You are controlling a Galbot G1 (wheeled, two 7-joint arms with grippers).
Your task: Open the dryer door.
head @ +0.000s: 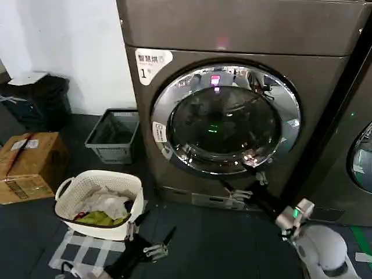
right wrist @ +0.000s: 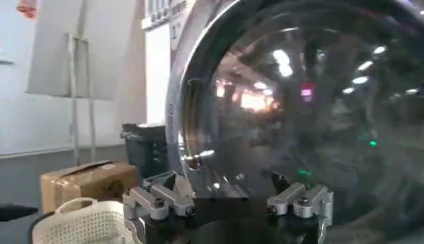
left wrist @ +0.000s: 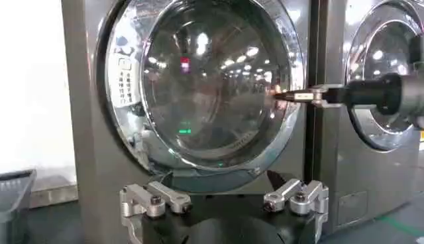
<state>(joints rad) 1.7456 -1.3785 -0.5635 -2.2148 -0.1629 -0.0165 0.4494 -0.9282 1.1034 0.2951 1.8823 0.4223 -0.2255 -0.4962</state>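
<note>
The dryer (head: 174, 145) is bronze-grey with a white "1" sticker. The dryer door (head: 225, 119), chrome-rimmed with dark glass, lies flush against its front. My right gripper (head: 247, 185) is open at the door's lower right rim. In the left wrist view the right gripper (left wrist: 291, 97) reaches the right side of the door (left wrist: 212, 86). The right wrist view has the glass (right wrist: 305, 113) close up, with the open gripper (right wrist: 228, 199) in front of it and nothing held. My left gripper (head: 156, 229) points level at the dryer, well above the floor, open (left wrist: 225, 199) and empty.
A white laundry basket (head: 99, 206) with clothes sits on the floor left of the dryer. A grey crate (head: 113, 136) stands behind it and a cardboard box (head: 29, 165) at far left. A neighbouring machine (head: 354, 157) stands on the right.
</note>
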